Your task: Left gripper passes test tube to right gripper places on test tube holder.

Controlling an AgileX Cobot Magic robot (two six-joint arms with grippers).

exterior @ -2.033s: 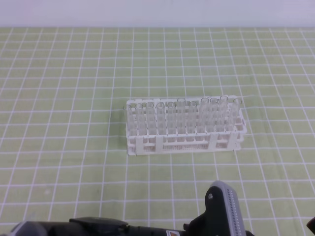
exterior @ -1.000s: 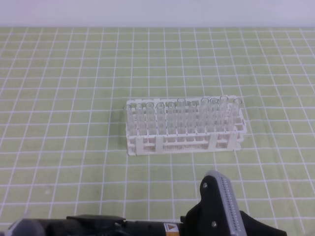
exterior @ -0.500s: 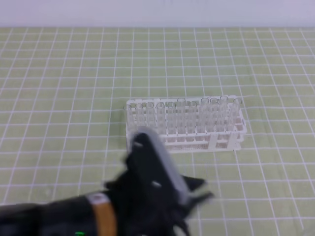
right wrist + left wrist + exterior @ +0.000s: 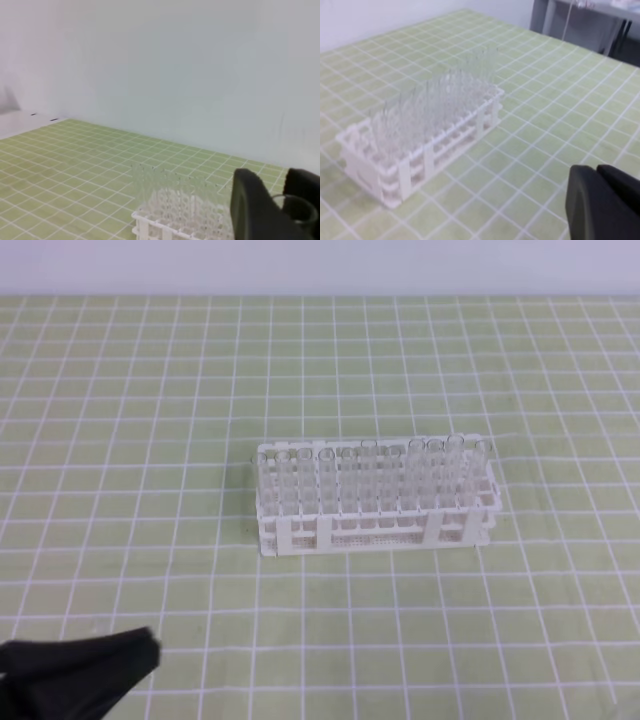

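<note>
My left gripper [image 4: 600, 172] sits low at the near edge of the green checked mat [image 4: 130, 420], its 2 black fingers [image 4: 585, 200] pressed together with nothing between them. From the right wrist view my right gripper [image 4: 277, 202] is set partly apart and pinches the rim of the clear test tube [image 4: 295, 209] (only its round open mouth shows between the 2 black fingers [image 4: 252, 210]), held up above the mat on the near side of the rack. Farther out, the white test tube holder [image 4: 375, 525] stands upright at the middle of the mat, its square holes holding a single row of clear tubes [image 4: 370, 480], well apart from both of my grippers.
</note>
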